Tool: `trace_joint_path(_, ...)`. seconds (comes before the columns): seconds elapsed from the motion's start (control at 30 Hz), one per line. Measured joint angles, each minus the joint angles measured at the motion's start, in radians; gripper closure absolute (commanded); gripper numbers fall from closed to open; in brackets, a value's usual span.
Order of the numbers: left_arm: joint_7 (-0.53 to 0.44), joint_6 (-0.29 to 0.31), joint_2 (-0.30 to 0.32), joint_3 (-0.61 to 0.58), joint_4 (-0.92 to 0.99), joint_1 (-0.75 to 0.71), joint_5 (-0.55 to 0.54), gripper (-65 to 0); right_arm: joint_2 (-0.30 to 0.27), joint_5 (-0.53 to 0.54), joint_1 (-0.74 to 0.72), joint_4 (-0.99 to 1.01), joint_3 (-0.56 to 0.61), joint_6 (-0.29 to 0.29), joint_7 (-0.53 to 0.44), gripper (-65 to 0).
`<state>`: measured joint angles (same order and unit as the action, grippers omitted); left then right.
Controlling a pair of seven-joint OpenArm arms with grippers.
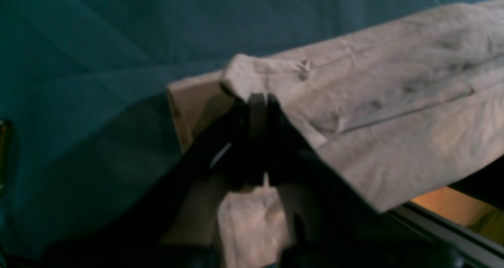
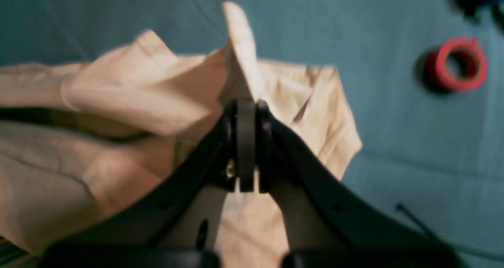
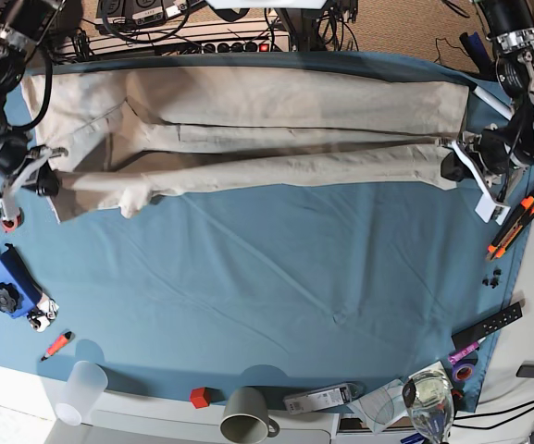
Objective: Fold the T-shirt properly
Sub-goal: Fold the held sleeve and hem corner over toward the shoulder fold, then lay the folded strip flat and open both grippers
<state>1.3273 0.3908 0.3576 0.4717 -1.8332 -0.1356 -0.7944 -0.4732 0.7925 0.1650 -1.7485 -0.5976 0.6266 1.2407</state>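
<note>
The beige T-shirt (image 3: 276,129) lies stretched in a long band across the far part of the teal table cloth (image 3: 294,277). My left gripper (image 3: 456,155), on the base view's right, is shut on the shirt's right end. The left wrist view shows its tips (image 1: 258,99) pinching a fold of the cloth (image 1: 393,102), lifted off the table. My right gripper (image 3: 52,180), on the base view's left, is shut on the shirt's left end. The right wrist view shows its tips (image 2: 247,102) clamping a raised flap of the shirt (image 2: 138,90).
A red tape roll (image 2: 456,65) lies close to the right gripper, also in the base view (image 3: 7,222). A blue device (image 3: 7,282) sits at the left edge. Orange markers (image 3: 512,222) and a remote (image 3: 487,326) lie at right. A cup (image 3: 80,388), mug (image 3: 246,416) and glass (image 3: 428,398) stand along the front edge.
</note>
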Motion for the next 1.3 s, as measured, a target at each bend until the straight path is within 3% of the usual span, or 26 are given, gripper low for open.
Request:
trace_joint_path(0.27, -0.003, 0.0, 0.0, 0.007, -0.005, -0.026, -0.001, 0.0, 0.008, 0.021, 0.098, -0.076, -0.05, 0.003, 0.017, 0.0)
trace_joint_path(0.53, -0.004, 0.014, 0.0, 0.099, -0.005, -0.053, -0.049, 0.0, 0.007, 0.023, 0.186, -0.104, -0.087, 0.006, 0.025, 0.0)
trace_joint_path(1.17, 0.0, 0.026, 0.0, 0.101, -0.006, -0.124, -0.071, 0.0, 0.008, 0.066, 0.364, -0.104, -0.09, 0.025, 0.061, 0.0)
trace_joint_path(1.3, 0.0, 0.026, 0.0, 0.101, -0.006, -0.124, -0.071, 0.0, 0.047, 0.077, 0.364, -0.104, -0.09, 0.025, 0.057, 0.0)
